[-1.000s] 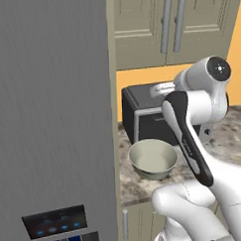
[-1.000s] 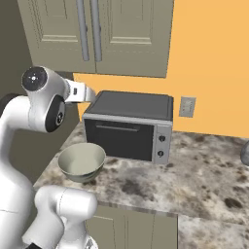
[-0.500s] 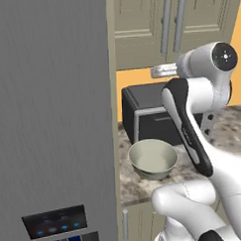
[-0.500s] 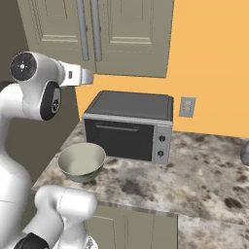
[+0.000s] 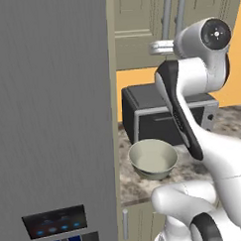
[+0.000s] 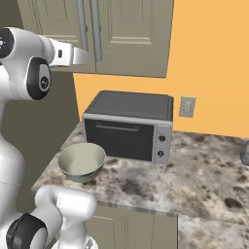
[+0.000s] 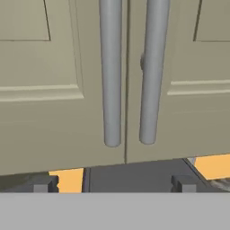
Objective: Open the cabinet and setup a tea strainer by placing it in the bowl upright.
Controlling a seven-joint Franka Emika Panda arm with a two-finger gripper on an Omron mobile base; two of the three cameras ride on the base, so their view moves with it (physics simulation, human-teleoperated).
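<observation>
Cabinet [image 7: 63, 103] handles [image 7: 111, 72] facing open hand [image 7: 110, 183]

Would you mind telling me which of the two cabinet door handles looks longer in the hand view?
The right handle: its standoff shows well above its rounded lower end, and both bars end at similar height, so neither is clearly longer than the left handle.

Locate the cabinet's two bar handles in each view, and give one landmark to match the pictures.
Left base view: handles at top, right of centre, partly behind the arm.
Right base view: top left, just right of the gripper.
Hand view: centre, hanging side by side across the door seam.
Shared landmark: black oven directly below the handles.
</observation>
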